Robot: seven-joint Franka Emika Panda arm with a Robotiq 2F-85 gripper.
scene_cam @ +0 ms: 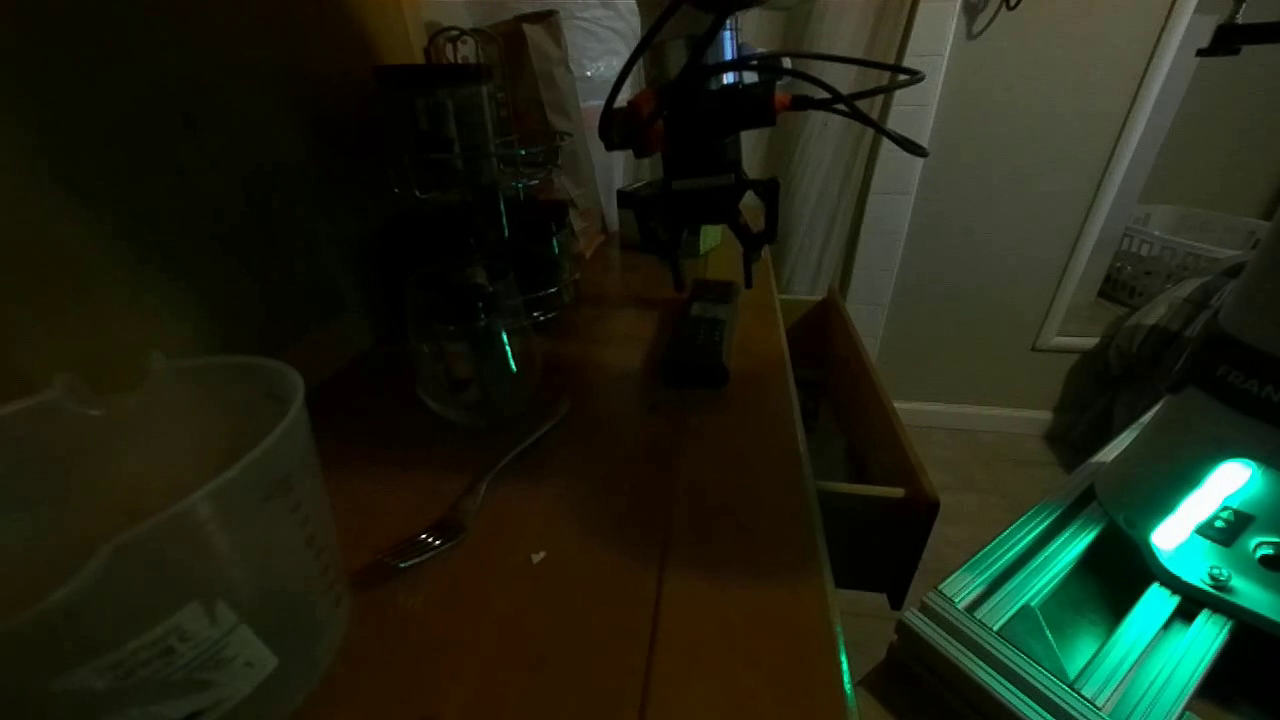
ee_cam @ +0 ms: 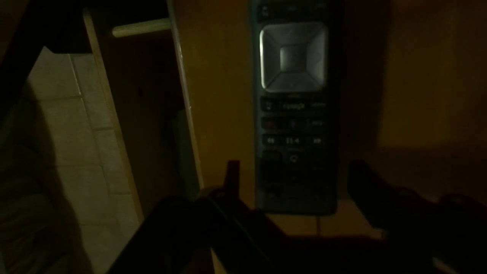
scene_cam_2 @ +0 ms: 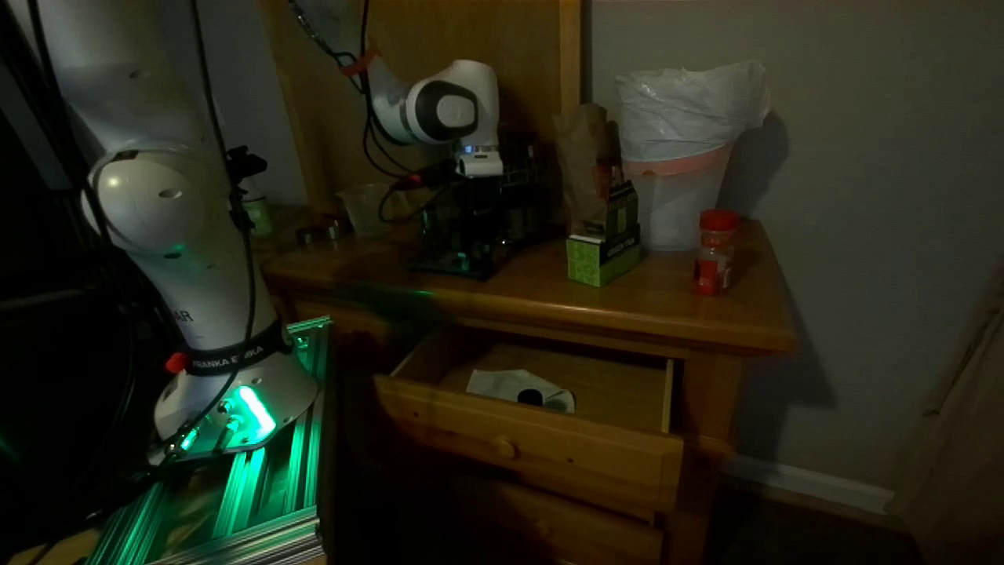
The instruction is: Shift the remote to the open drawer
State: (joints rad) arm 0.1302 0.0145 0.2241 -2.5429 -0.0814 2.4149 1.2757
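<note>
The remote [ee_cam: 296, 110] is seen on the desk [scene_cam: 590, 640] near the open drawer [scene_cam_2: 549, 446], one end cut off in the wrist view; there, the hand [ee_cam: 294, 163] is spread wide above it, its dark outline barely distinguished.

Remote [ee_cam: 295, 110] plastic; drawer [scene_cam_2: 588, 463] smooth wood; fork [scene_cam: 460, 512] shiny metal.

In an exterior view, the robot's white arm [scene_cam_2: 451, 108] reaches over a wooden dresser [scene_cam_2: 659, 308] whose open drawer [scene_cam_2: 580, 463] holds a pale sheet [scene_cam_2: 494, 383] with a dark round patch. On top, a green box [scene_cam_2: 602, 263] and a red-lidded jar [scene_cam_2: 714, 253] stand near a plastic bucket [scene_cam_2: 676, 205] topped by a white bag [scene_cam_2: 684, 110].
</note>
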